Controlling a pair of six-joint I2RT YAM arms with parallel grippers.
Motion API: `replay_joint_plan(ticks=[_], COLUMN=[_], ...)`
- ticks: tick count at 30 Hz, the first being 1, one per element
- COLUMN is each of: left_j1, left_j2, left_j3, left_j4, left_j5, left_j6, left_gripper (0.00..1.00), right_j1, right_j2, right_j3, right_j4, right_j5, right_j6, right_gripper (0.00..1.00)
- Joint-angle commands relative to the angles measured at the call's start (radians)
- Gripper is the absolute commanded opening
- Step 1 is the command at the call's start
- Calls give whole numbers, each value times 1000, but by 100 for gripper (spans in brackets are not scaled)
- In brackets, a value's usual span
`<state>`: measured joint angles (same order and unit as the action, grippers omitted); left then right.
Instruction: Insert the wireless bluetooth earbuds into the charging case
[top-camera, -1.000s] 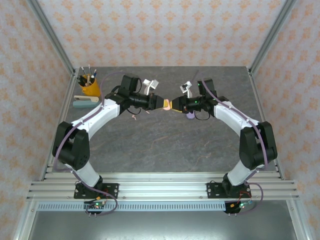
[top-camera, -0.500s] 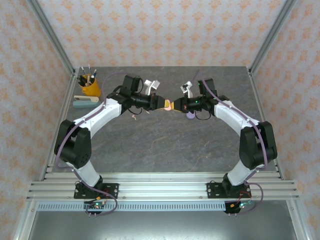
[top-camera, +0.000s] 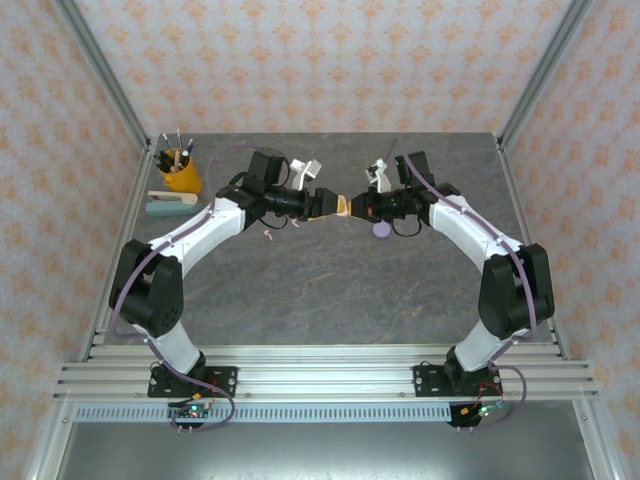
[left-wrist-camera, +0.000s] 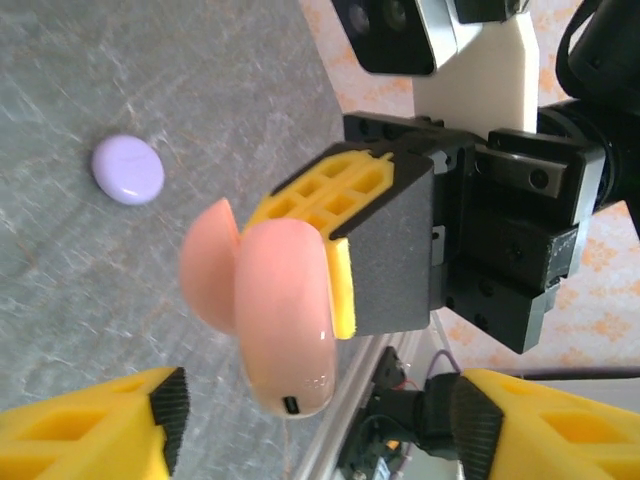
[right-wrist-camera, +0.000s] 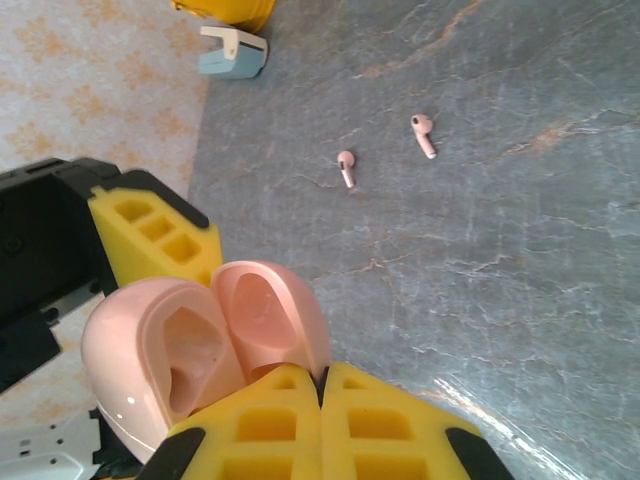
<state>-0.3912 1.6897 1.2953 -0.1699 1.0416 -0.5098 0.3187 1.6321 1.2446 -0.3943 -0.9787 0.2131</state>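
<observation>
A pale pink charging case (top-camera: 342, 207) hangs open above the table's middle, held between the two arms. My right gripper (right-wrist-camera: 322, 385) is shut on the edge of the charging case (right-wrist-camera: 200, 340), whose hollow base and lid face the right wrist camera. My left gripper (left-wrist-camera: 320, 430) stands open, its yellow fingers (left-wrist-camera: 100, 430) apart on either side of the charging case (left-wrist-camera: 285, 320) without touching it. Two pale pink earbuds (right-wrist-camera: 346, 167) (right-wrist-camera: 424, 134) lie on the grey table below; one of the earbuds (top-camera: 267, 235) lies under the left arm.
A round purple case (top-camera: 381, 229) (left-wrist-camera: 128, 169) lies shut on the table under the right gripper. A yellow cup of pens (top-camera: 178, 172) and a teal-and-white block (top-camera: 170, 203) (right-wrist-camera: 232, 50) stand at the far left. Metal frame posts edge the table.
My left gripper has opened and let go of the pink case. My right gripper has closed on it and drawn slightly back.
</observation>
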Motion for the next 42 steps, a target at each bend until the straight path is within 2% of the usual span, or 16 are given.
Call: replay_joint_plan(ticks=[1, 4, 5, 6, 9, 15, 21, 30, 42], left_j1=[37, 64, 70, 76, 89, 110, 117, 120, 121], left_j2=[-39, -38, -32, -21, 32, 129, 213, 308, 347], left_j3=[46, 122, 151, 184, 283, 410, 501, 591, 604], left_j4=[-71, -246, -307, -373, -562, -771, -889, -983, -1025], left_j5=[-25, -30, -30, -26, -25, 14, 43, 96, 155], left_j6=[48, 161, 203, 248, 381, 541, 634, 704, 751], left_gripper=[79, 84, 92, 95, 97, 98, 97, 92, 81], right_j1=[-2, 0, 3, 7, 29, 52, 88, 166, 226], right_j2=[-9, 1, 4, 13, 38, 84, 94, 50, 29], right_j3=[48, 97, 117, 140, 207, 310, 353, 258, 269], right_j4=[-71, -154, -183, -214, -288, -352, -361, -257, -243], right_j5=[64, 108, 128, 150, 202, 270, 365, 537, 596], right_j6=[-66, -153, -185, -215, -305, -431, -507, -537, -587], right_gripper=[0, 0, 0, 0, 0, 0, 0, 0, 0])
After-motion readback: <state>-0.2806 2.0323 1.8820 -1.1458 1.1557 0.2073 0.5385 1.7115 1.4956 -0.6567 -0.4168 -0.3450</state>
